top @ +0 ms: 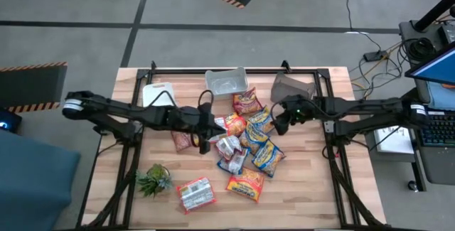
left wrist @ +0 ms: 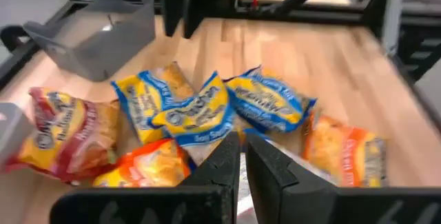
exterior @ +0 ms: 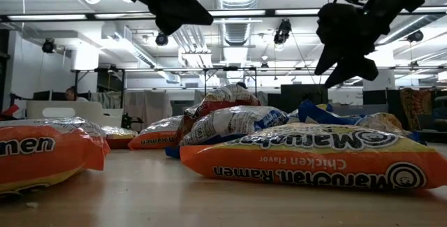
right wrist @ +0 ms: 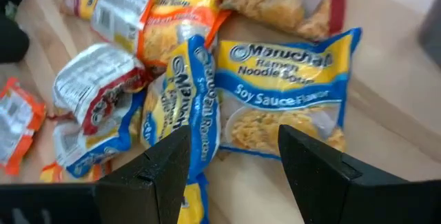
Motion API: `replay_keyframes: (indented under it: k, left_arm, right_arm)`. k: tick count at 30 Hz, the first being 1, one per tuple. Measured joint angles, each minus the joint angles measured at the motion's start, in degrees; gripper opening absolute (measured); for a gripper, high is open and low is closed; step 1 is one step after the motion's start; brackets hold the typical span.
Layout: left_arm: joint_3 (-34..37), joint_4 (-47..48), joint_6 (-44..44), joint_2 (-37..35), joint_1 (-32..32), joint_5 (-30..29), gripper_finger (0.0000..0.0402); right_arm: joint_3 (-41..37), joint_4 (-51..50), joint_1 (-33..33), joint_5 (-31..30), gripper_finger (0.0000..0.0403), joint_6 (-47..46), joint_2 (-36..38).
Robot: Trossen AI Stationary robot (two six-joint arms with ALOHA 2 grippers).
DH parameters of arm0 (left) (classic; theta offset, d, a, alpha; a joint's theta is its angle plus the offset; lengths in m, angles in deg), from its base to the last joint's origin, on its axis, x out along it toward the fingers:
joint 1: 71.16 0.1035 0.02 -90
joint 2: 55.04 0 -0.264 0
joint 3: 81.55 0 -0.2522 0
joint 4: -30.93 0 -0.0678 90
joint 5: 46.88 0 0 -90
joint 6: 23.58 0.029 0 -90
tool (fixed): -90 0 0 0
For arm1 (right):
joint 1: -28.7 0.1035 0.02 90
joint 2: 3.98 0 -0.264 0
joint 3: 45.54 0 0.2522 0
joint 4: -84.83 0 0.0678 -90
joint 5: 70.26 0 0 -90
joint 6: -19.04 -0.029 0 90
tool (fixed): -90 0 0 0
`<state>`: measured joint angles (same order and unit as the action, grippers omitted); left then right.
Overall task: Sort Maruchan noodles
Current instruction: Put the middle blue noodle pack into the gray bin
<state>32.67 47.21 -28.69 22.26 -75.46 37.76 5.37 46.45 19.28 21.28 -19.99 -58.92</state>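
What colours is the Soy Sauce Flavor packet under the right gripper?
Blue and yellow, with white lettering, on the Soy Sauce packet; clearest in the right wrist view, ahead of the open right gripper.
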Motion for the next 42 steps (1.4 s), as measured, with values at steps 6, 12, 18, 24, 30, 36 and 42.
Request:
replay_keyframes:
  k: [6, 12, 18, 24, 30, 36, 42]
  left_arm:
    - [-0.67, 1.83, 6.54, -0.88, 0.02, -4.51, 0.0007]
    - [-0.69, 2.0, 15.6, -4.21, 0.04, -4.7, 0.0007]
    - [-0.69, 3.85, 23.37, -7.98, 0.07, -5.55, 0.0007]
    - [-0.69, 8.49, 26.07, -11.02, 0.11, -18.83, 0.0007]
    - [-0.52, 14.12, 25.44, -11.58, 0.15, -26.56, 0.0007]
    - [0.47, 15.52, 25.18, -11.04, 0.09, -23.89, 0.0007]
    - [0.71, 22.88, 22.15, -11.46, 0.11, -23.98, 0.0007]
  right_arm:
    - [3.27, 0.0, 0.0, 1.99, 0.0206, 0.66, -2.44]
    - [6.04, 0.06, 0.0, 1.95, 0.0206, 0.68, -4.27]
    - [6.64, 0.34, 0.0, -2.6, 0.0206, 0.86, -6.02]
    - [6.64, 1.62, 0.0, -3.51, 0.0206, -4.09, -7.98]
    - [7.76, 4.35, 0.0, 3.91, 0.0206, -10.98, -11.81]
    - [13.49, 3.9, -0.1, 6.07, 0.0209, -7.45, -18.72]
    - [22.25, -4.47, -1.67, 11.98, 0.0225, 1.66, -26.72]
